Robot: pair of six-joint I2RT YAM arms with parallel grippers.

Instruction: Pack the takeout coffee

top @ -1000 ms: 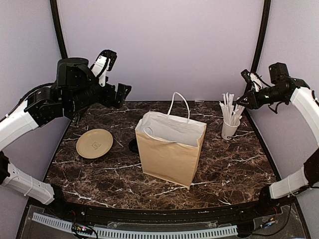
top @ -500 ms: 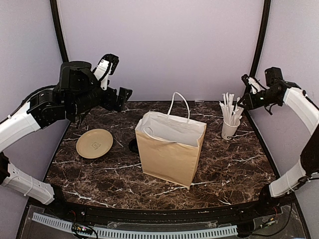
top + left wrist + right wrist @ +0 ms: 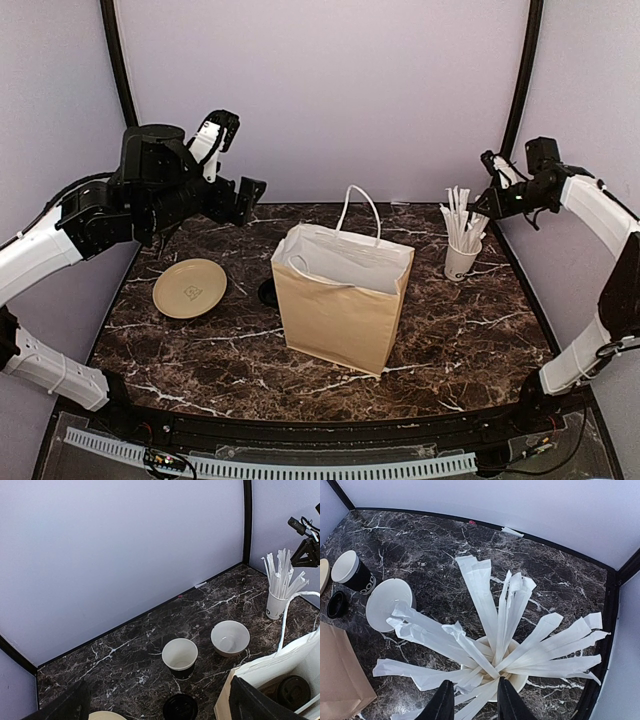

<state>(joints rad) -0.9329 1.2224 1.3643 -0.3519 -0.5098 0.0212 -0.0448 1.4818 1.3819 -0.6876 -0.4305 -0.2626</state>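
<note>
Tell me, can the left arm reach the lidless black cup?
Probably yes: the lidless cup stands apart from the white bowl and the bag, nothing covers it, and the left gripper is open.

Setting: we list a robot test booth, with plain lilac backdrop walls [image 3: 320,90], black corner posts [image 3: 113,50], marble-look tabletop [image 3: 450,340], left arm [image 3: 40,250] and right arm [image 3: 600,205] bolted at its edge.

Glossy dark marble-look worktop [image 3: 470,340], white-veined. Matt brown paper bag [image 3: 335,320], white inside. Black paper cup [image 3: 180,657], smooth white lining. Crinkled white paper wraps on the straws [image 3: 490,630]. Matt beige plate [image 3: 189,288].
</note>
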